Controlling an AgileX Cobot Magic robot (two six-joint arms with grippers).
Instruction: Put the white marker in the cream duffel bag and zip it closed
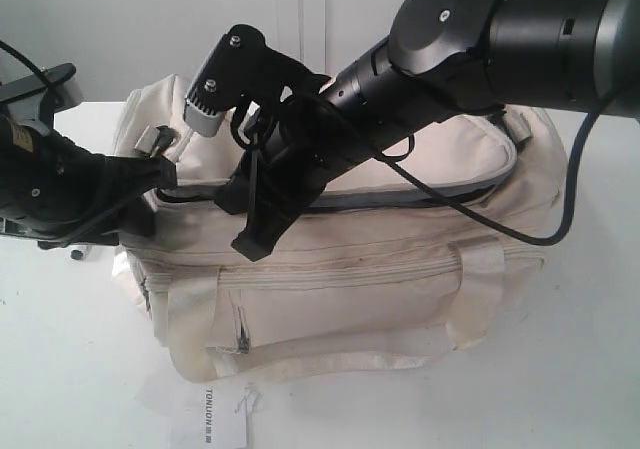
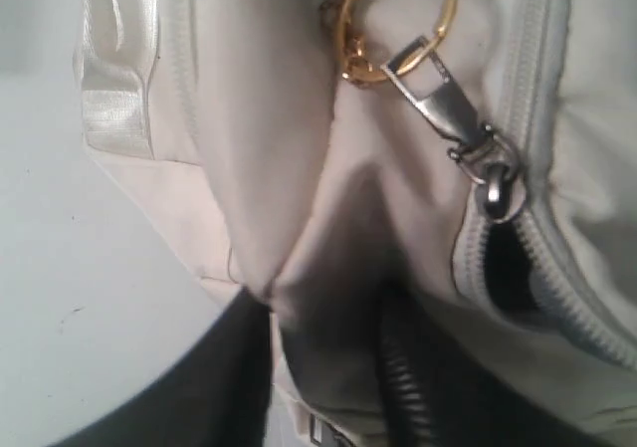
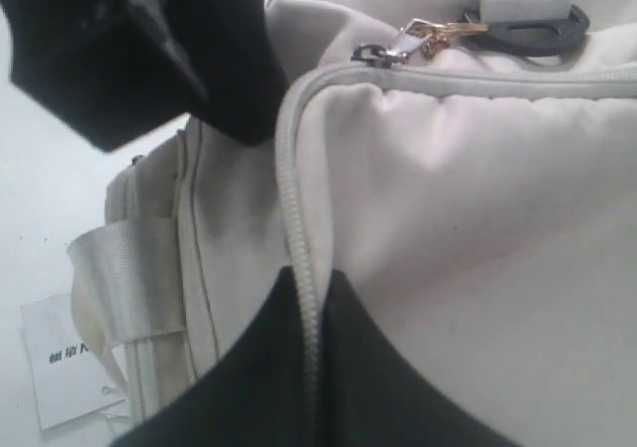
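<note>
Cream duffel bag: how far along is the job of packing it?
Not done: the white marker is on the table at the left, so it is not yet inside. In hand: the left tool and right tool appear to pinch the cream duffel bag by its top zip. Left: a dark gap stays open beside the zip slider, so the zip needs closing.

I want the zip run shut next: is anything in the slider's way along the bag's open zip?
Only the robot itself: the right pincer is shut on the zip edge partway along the bag, on the open stretch beyond the slider. Nothing loose shows in the open gap.
</note>
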